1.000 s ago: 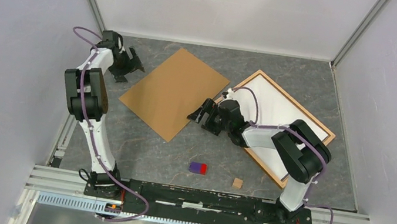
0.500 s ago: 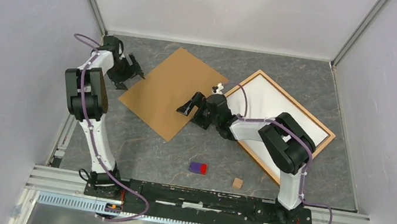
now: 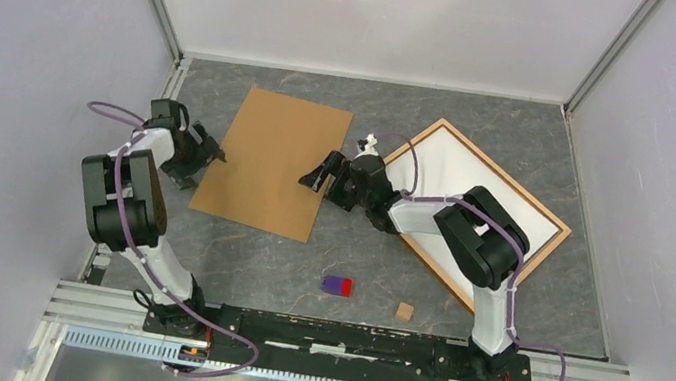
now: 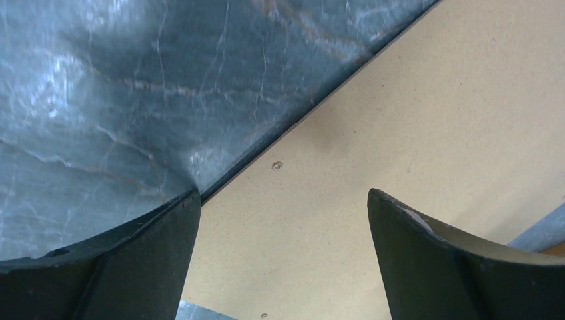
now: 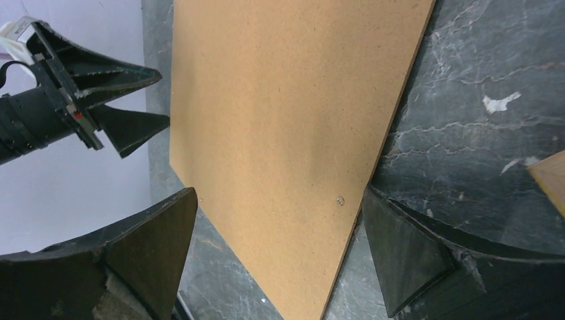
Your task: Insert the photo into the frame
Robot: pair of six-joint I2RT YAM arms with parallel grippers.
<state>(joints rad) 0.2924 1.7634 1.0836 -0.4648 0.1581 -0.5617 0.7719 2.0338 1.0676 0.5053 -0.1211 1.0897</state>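
- Top external view: the brown backing board (image 3: 269, 162) has swung square and slid left, away from the frame (image 3: 508, 177).
- The left hand (image 3: 208, 151) and the right hand (image 3: 317, 169) flank it, both wide and empty.
- The frame lies on the right of the bench (image 3: 232, 266), with a white sheet (image 3: 478, 176) inside it. I can't tell if that's the photo.
- Wrist views add this: each hand has the board's surface between its fingers, one finger at the board's edge.

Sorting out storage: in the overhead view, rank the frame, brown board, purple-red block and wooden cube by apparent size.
Largest to smallest:
frame
brown board
purple-red block
wooden cube
All lie on the same table, so camera distance hardly skews this.
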